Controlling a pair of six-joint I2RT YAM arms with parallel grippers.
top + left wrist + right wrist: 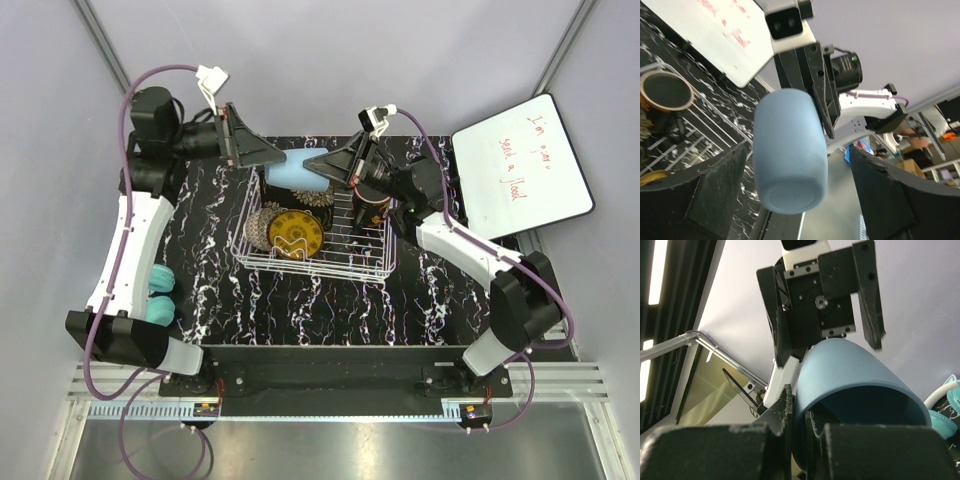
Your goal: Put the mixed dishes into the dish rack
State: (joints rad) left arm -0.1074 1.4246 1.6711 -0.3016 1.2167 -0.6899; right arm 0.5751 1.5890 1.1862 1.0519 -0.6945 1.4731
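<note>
**Cup held over the far edge of the rack**

The light blue cup [293, 170] is carried in the air on its side, its long axis running left to right between the two arms. Its rim is clamped by the right end effector [328, 166], one finger inside the mouth and one outside. The base is turned toward the left end effector [268, 152], whose fingers are spread wide on either side of the cup without touching it. The dish rack [310, 271] lies below and slightly nearer on the surface [300, 310], where a yellow plate [295, 235] and a dark mug [372, 205] are already stood. A short move onto the cup's base is judged to be needed, with the left arm in charge.
</note>
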